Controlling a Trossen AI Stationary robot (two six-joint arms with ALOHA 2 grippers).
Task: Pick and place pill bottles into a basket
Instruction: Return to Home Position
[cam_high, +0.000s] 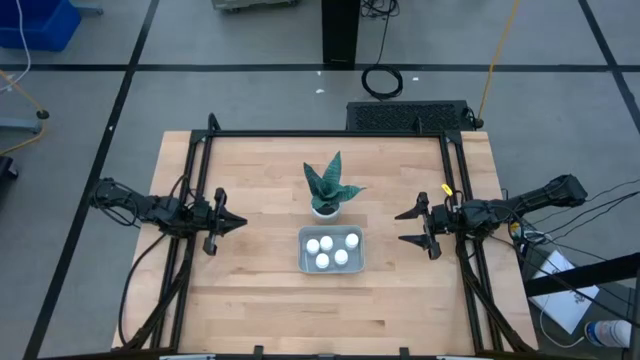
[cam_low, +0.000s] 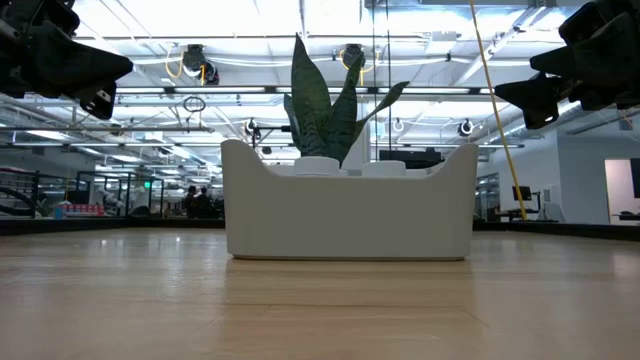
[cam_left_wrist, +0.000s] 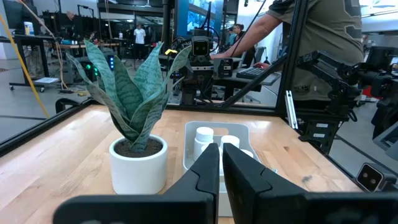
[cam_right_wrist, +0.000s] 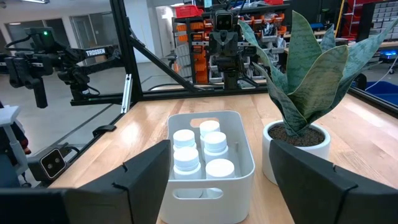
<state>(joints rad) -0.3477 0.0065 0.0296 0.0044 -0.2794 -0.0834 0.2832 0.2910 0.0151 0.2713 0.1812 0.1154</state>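
Observation:
The white basket (cam_high: 301, 250) sits at the table's middle, with several white pill bottles (cam_high: 322, 261) standing upright inside it. They also show in the right wrist view (cam_right_wrist: 186, 155) and the left wrist view (cam_left_wrist: 204, 138). My left gripper (cam_high: 235, 222) hovers to the left of the basket, shut and empty, fingers pointing toward it (cam_left_wrist: 221, 155). My right gripper (cam_high: 403, 227) hovers to the right of the basket, open and empty (cam_right_wrist: 221, 149). In the low view both grippers hang well above the table, the left (cam_low: 95, 75) and the right (cam_low: 520, 95).
A small white pot with a green spiky plant (cam_high: 325, 205) stands just beyond the basket's far rim. A black frame (cam_high: 330, 133) runs along the table's far and side edges. A person (cam_left_wrist: 323, 31) stands beyond the table's right side. Bare wood lies in front of the basket.

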